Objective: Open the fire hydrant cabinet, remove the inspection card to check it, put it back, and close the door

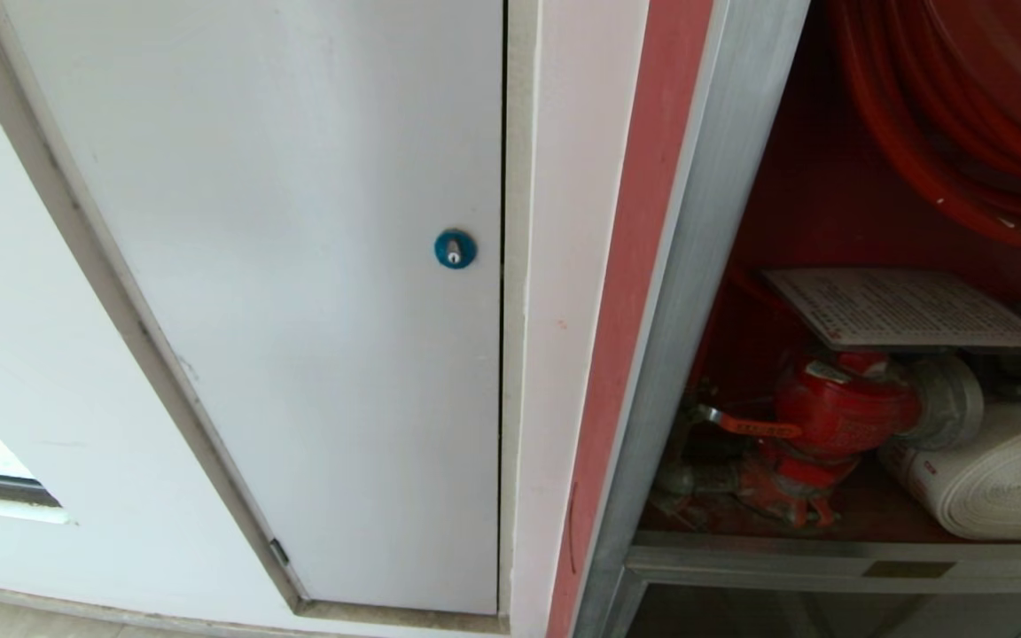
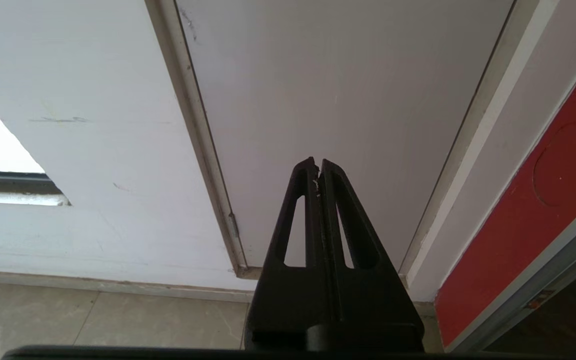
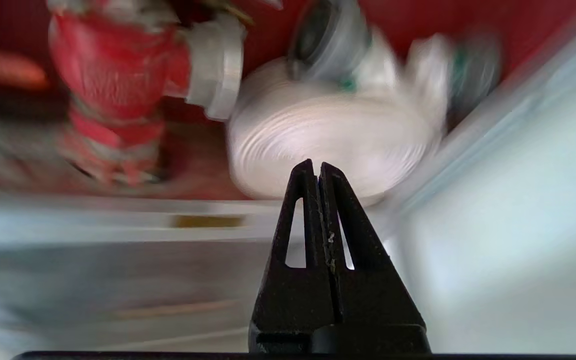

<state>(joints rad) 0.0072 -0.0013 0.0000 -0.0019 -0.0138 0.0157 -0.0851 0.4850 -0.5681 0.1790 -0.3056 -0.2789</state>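
Note:
The fire hydrant cabinet stands open at the right of the head view, red inside, with its silver frame showing. The inspection card lies flat on top of the red valve, beside the white rolled hose and below the red hose reel. The door is out of view. My right gripper is shut and empty, outside the cabinet's lower frame, pointing at the rolled hose and valve. My left gripper is shut and empty, facing the white panel.
A white panel with a round blue lock fills the left of the head view. A red strip and a silver post edge the cabinet opening. Beige floor tiles lie below the wall. A lower glass panel sits under the cabinet shelf.

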